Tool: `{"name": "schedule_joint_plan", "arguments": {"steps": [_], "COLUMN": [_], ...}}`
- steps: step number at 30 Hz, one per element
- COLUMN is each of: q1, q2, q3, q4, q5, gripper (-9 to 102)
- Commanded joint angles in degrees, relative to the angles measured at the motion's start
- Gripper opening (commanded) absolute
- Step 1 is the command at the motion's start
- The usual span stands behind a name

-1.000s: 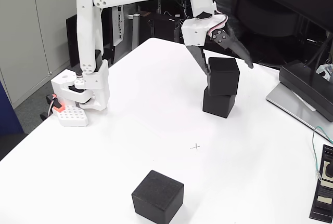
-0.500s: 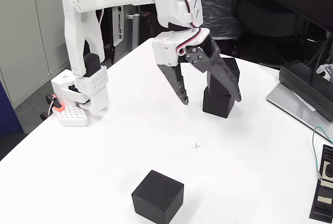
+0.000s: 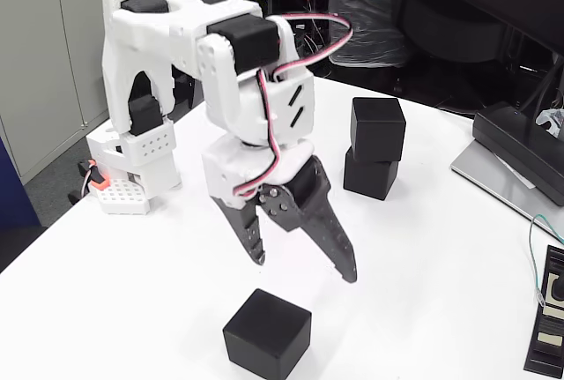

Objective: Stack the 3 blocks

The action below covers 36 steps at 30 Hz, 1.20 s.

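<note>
- Gripper (image 3: 304, 270): seen in the fixed view pointing downward over the near centre of the white table (image 3: 423, 257). The two dark fingers are spread wide apart, and nothing is held between them.
- Left finger (image 3: 249, 234) in this view: short, with a serrated inner edge. The right finger (image 3: 330, 239) is longer and slants down and to the right.
- Loose block (image 3: 267, 333): a matte black cube resting flat on the table at the bottom edge of the view. It lies below the fingertips and a little to the left of the midpoint between them. A strip of bare table shows between the fingertips and the cube's top face; there is no contact.
- Upper block (image 3: 378, 130): sits on the lower block (image 3: 370, 175), slightly offset and rotated relative to it. This two-cube stack stands on the far right part of the table, well apart from the gripper, above and to the right of it in the view.
- Arm (image 3: 238, 89): white body with black servo housings, folded forward from its base (image 3: 141, 155) at the left table edge. Red-and-white wires (image 3: 304, 49) loop over the wrist.
- Other items: a dark flat device (image 3: 520, 155) lies at the right table edge, and a small black labelled unit (image 3: 549, 323) at the lower right corner.
</note>
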Motion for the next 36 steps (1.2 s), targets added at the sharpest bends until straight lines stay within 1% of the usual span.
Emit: {"name": "schedule_joint_plan", "arguments": {"steps": [1,5,14,24,31,33,36], "q1": [1.76,4.75,9.93,9.58,9.58,9.58,9.58], "q2": [-1.85,-4.92,-7.29,-16.88,-17.67,-17.67,-17.67], "q3": [-0.53,-0.88,-0.26,-0.97,-1.05,-1.05,-1.05], "q4": [-2.29,-3.78,-3.78,-3.96,-3.96,-3.96,-3.96], "q5": [-0.79,-1.49,-6.24,-6.77,-6.77,-6.77,-6.77], "gripper": [39,39,39,39,38,37,31]}}
